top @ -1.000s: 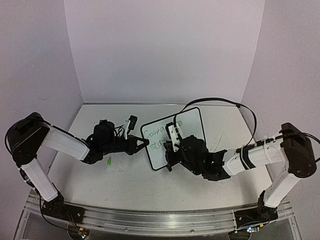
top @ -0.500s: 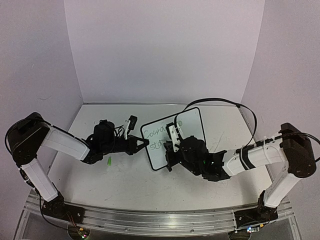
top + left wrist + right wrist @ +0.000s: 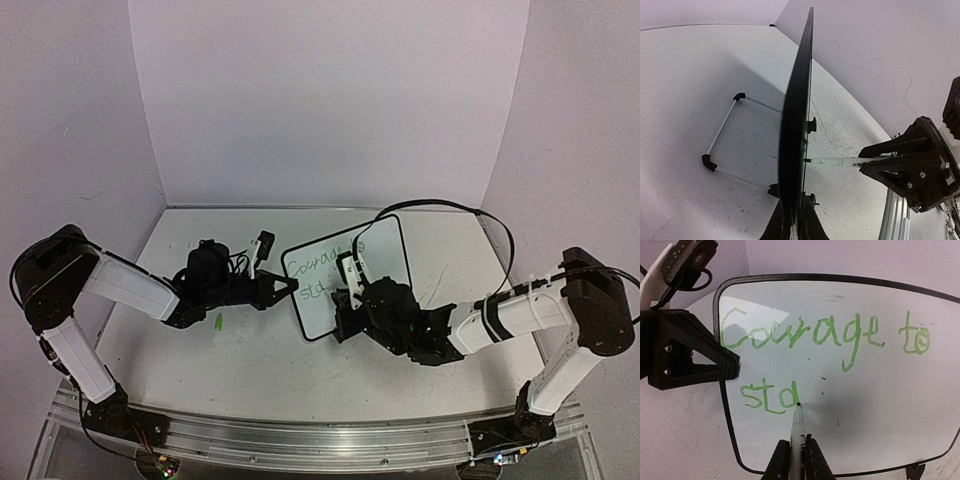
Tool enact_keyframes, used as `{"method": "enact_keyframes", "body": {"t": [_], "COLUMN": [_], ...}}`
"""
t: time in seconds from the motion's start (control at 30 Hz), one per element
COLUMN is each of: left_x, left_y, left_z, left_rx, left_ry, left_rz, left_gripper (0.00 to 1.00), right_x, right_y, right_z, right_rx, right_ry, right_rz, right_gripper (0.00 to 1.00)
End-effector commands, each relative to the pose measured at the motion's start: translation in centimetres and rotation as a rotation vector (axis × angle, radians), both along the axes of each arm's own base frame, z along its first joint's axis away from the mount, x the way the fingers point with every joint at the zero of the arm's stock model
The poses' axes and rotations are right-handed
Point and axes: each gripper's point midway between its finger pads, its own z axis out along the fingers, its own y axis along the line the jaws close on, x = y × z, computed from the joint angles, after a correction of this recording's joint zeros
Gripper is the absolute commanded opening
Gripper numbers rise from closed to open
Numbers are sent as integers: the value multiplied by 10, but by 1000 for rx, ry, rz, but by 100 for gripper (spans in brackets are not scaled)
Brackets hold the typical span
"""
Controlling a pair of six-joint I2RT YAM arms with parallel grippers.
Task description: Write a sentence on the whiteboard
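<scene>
Whiteboard [image 3: 850, 385], edge pinched in the left gripper [image 3: 795, 225]: sentence [image 3: 815, 337] reads "Courage to sta", second line barely begun; marker [image 3: 798, 425], clamped in the right gripper [image 3: 794, 454], tip at the last letter.

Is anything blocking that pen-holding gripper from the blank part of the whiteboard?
Nothing visible. The right gripper holds a marker whose tip sits on the whiteboard just past the sentence at "sta", with bare board beside it. The left gripper clamps only the left edge.
</scene>
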Motion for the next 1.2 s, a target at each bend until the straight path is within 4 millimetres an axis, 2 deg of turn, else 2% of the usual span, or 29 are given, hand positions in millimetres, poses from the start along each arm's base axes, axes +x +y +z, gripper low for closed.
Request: {"method": "enact_keyframes", "body": {"t": [0.0,0.13,0.2,0.47,0.87,1.17], "left_x": [0,1,1,1,0,1], "left_y": [7,7,6,5,6,6], "left_z": [-6,-5,-5,-6,-6,-5], "left_rx": [53,52,51,51,53,52], "left_ry": [-23,-25,-26,-21,-23,-28], "left_rz": [17,18,18,15,14,17], "left_gripper": [0,0,0,0,0,0], "right_x": [1,0,-2,7,13,15], "right_y": [-16,-21,-21,-8,8,-1], "right_z": [-13,4,18,36,36,20], "right_rx": [-52,-20,21,65,62,10], "right_ry": [26,2,-18,-53,-63,-40], "right_rz": [-31,-38,-21,6,37,-6], "right_gripper": [0,0,0,0,0,0]}}
